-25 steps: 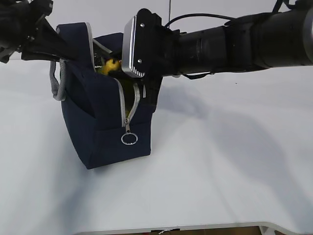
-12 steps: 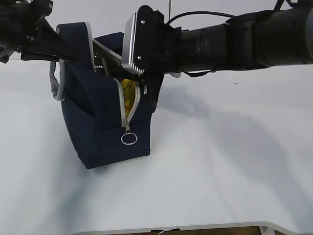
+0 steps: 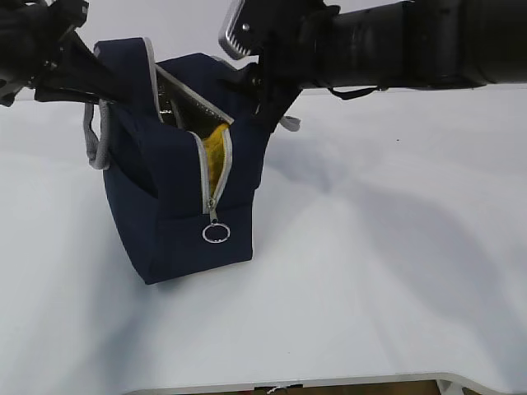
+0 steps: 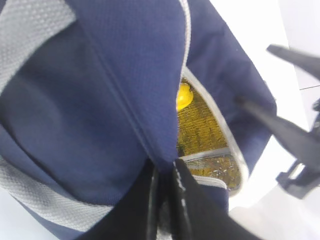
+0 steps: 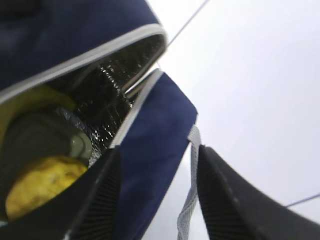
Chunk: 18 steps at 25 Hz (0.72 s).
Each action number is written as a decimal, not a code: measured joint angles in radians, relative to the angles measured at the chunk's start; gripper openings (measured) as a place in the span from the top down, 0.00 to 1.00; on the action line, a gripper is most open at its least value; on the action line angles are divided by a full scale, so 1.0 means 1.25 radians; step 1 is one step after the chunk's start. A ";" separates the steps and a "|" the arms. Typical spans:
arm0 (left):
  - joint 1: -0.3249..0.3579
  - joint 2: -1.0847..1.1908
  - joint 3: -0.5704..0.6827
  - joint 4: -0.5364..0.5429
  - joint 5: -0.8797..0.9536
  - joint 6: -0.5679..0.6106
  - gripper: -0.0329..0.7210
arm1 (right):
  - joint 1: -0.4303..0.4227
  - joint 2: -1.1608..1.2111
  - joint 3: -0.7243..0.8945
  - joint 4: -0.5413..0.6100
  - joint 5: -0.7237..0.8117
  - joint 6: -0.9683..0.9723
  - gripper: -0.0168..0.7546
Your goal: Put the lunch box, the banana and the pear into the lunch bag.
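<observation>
The navy lunch bag (image 3: 173, 214) stands left of centre with its zipper mouth gaping. My left gripper (image 3: 123, 92) is shut on the bag's top flap (image 4: 150, 75), its fingers (image 4: 162, 170) pinching navy fabric and holding the mouth apart. My right gripper (image 3: 262, 103) hovers over the bag's right rim, open (image 5: 159, 150). The bag's side wall (image 5: 150, 150) and a grey webbing handle (image 5: 192, 190) stand loose between its fingers. Inside lies the lumpy yellow pear (image 5: 40, 187) beside a pale green piece (image 5: 80, 145), seemingly the lunch box. Yellow (image 3: 216, 144) shows through the gap; I cannot pick out the banana.
A metal ring pull (image 3: 216, 234) hangs at the zipper's lower end. A second grey handle (image 3: 97, 144) loops down the bag's left side. The white table (image 3: 387, 271) stretches to the right and front, with its front edge (image 3: 329, 384) near the bottom.
My right gripper has opened and risen out of the bag's mouth. The yellow fruit it held at the opening now lies inside. The left gripper has kept its hold.
</observation>
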<state>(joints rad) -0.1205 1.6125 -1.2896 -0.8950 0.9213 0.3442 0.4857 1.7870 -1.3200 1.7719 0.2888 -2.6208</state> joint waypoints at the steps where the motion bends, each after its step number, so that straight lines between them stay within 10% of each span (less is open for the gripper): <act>1: 0.000 0.000 0.000 0.000 0.000 0.000 0.96 | 0.000 -0.005 0.000 0.000 -0.008 0.033 0.44; 18: 0.000 0.000 0.000 0.000 0.002 0.000 0.96 | 0.000 -0.074 0.000 -0.007 -0.055 0.544 0.44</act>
<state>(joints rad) -0.1205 1.6125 -1.2896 -0.8950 0.9235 0.3442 0.4857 1.6941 -1.3200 1.7635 0.2202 -1.9411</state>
